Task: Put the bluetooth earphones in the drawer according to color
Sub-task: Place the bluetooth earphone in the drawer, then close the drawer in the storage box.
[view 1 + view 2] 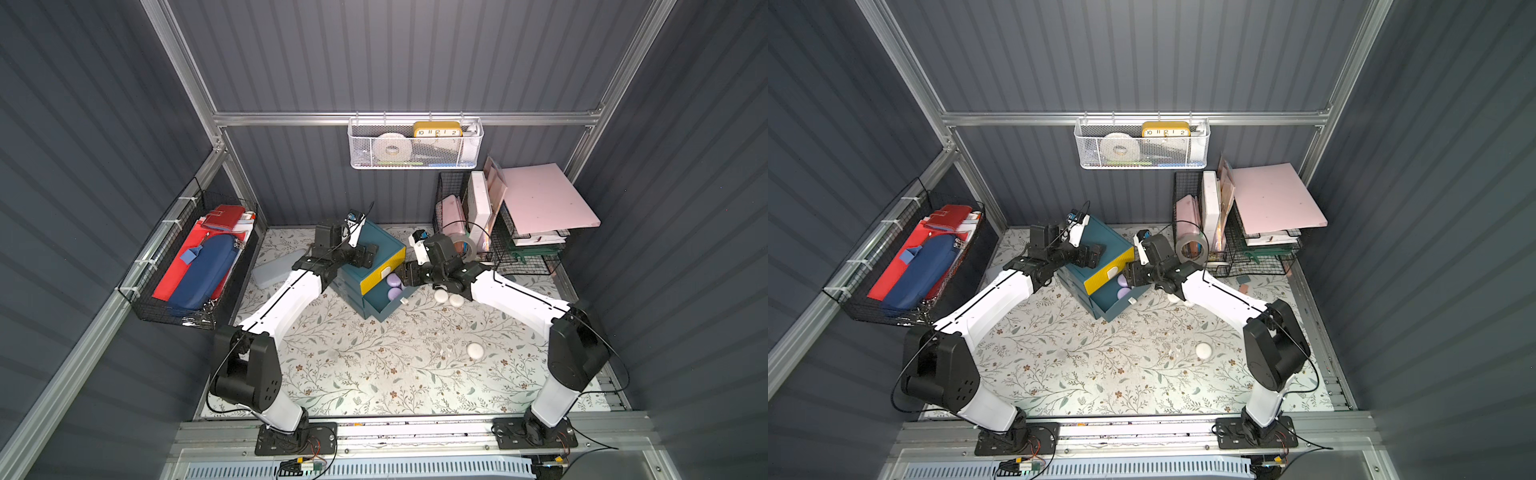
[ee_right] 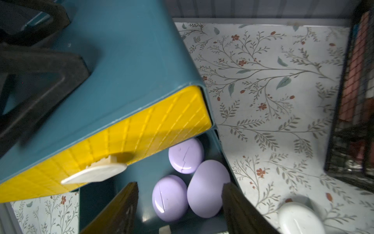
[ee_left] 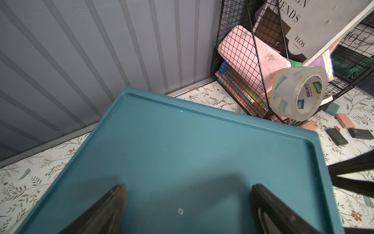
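The drawer cabinet (image 1: 365, 266) is teal with a yellow top front (image 2: 141, 125) and stands at the table's back middle. Its middle drawer (image 1: 388, 305) is pulled out. Three lilac earphones (image 2: 186, 155) (image 2: 170, 197) (image 2: 207, 188) lie inside it; two show from above (image 1: 393, 281). My right gripper (image 2: 180, 186) hangs open just over them, holding nothing, and one finger is close beside the rightmost case. My left gripper (image 3: 187, 188) is open, its fingers resting on the cabinet's flat top (image 3: 182, 141). Two white earphones (image 1: 440, 296) (image 1: 456, 300) lie by my right arm and a third (image 1: 475, 351) nearer the front.
A pale grey-blue oblong case (image 1: 276, 268) lies left of the cabinet. Black wire racks (image 1: 523, 245) with papers, and a tape roll (image 3: 299, 92), crowd the back right corner. Small pink (image 3: 344, 120) and black (image 3: 337, 136) chips lie beside them. A wire basket (image 1: 187, 266) hangs on the left wall.
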